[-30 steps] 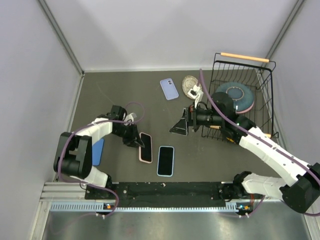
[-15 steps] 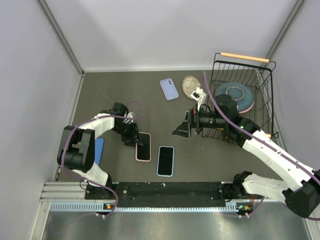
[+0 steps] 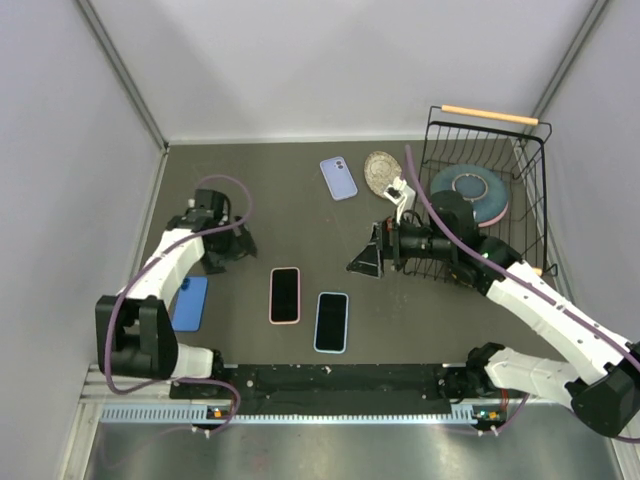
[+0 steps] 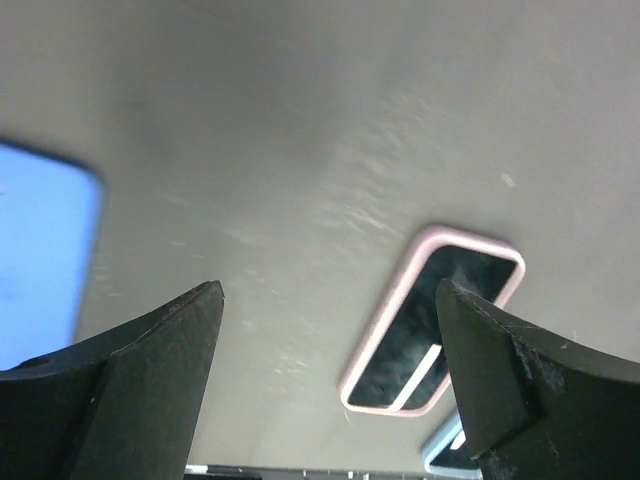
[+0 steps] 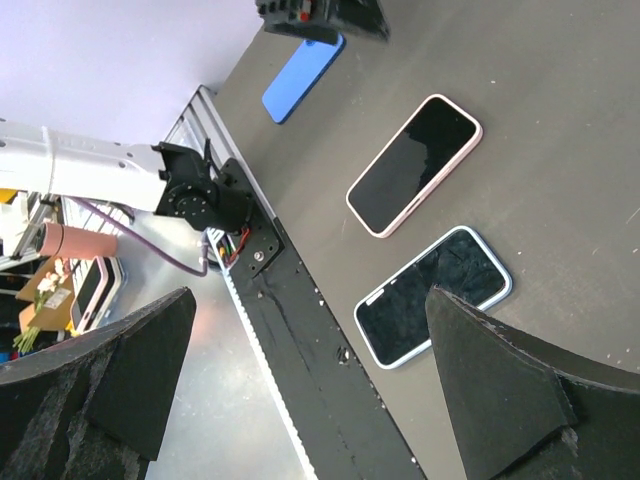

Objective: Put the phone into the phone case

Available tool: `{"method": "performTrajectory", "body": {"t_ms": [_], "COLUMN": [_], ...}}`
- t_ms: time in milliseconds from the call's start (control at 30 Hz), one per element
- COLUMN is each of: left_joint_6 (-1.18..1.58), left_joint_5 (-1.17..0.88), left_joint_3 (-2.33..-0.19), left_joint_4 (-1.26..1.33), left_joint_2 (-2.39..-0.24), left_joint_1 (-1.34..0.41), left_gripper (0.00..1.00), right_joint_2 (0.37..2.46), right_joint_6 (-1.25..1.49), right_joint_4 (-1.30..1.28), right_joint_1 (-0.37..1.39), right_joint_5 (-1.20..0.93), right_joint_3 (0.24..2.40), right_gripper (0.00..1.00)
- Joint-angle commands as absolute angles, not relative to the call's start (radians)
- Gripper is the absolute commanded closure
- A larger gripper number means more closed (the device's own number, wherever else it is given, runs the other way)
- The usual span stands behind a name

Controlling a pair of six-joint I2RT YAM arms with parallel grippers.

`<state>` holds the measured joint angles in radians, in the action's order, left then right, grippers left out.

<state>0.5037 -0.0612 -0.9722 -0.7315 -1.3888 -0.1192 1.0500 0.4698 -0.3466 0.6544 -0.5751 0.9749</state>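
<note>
We see a dark grey tabletop (image 3: 290, 220) beneath the left gripper (image 3: 232, 248), with pale walls (image 3: 70, 150) rising near its left side and well beyond it, under soft, even light.

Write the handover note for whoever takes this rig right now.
Fingers: left gripper open, empty, over the table, left of the pink-cased phone; right gripper open, empty, hovering mid-table.
Things: pink-cased phone and light-blue-cased phone lie screen-up, side by side, near edge; blue item near left; lilac item far side.
Done: both phones look seated.
Left: confirm the fit; whether blue and lilac items need pairing, cannot tell.
</note>
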Motion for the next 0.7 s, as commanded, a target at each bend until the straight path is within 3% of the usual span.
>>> {"method": "performTrajectory", "body": {"t_ms": [0, 167, 333, 667], "left_joint_6": [0.6, 0.698, 0.729, 0.721], "left_joint_5": [0.172, 0.268, 0.353, 0.256], "left_joint_3": [-0.942, -0.867, -0.874, -0.829], "left_joint_4": [-0.766, -0.709, -0.733, -0.695], "left_joint_2": [-1.278, -1.184, -1.192, -1.307], "left_joint_1": [0.073, 0.334, 0.46, 0.552], "left_gripper": [0.07, 0.07, 0.02, 0.07], "right_joint_2": [1.008, 0.993, 0.989, 0.982], "right_joint_6": [0.451, 0.442, 0.436, 0.408], "right_joint_4": [-0.334, -0.334, -0.339, -0.35], "right_joint_1": [0.663, 0.661, 0.663, 0.663], "right_joint_5": [-0.569, -0.568, -0.592, -0.597], "right_joint_3": [0.979, 0.943, 0.93, 0.934], "right_gripper": [0.01, 0.01, 0.01, 0.01]}}
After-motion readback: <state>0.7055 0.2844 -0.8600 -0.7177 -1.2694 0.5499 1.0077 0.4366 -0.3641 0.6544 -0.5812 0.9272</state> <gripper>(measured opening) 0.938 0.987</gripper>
